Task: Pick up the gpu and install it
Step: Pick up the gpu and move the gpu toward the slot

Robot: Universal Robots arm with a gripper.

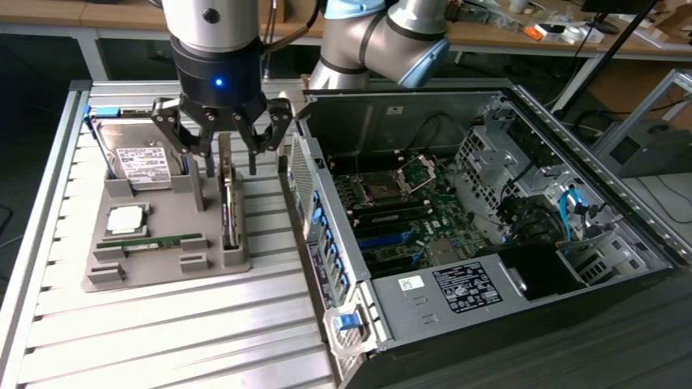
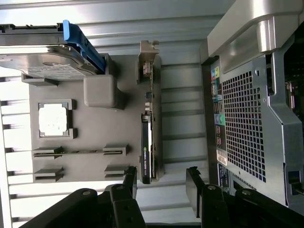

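Note:
The gpu [image 1: 228,209] is a thin dark card with a silvery bracket, standing on edge in a slot along the grey tray [image 1: 162,263]. That slot is on the side nearest the computer case. My gripper [image 1: 222,162] hangs well above the card, open, with nothing between its fingers. In the wrist view the gpu [image 2: 149,142] runs lengthwise away from the gripper [image 2: 160,179]. Its near end lies roughly in line with the gap between the black fingers [image 2: 129,176], slightly toward one of them.
The tray also holds a silver hard drive [image 1: 141,156] with a blue bracket, a processor chip [image 1: 126,217] and a green memory stick [image 1: 151,241]. The open computer case [image 1: 487,219] with its motherboard [image 1: 390,207] stands close on the exterior view's right. Everything sits on a slatted metal table [image 1: 162,340].

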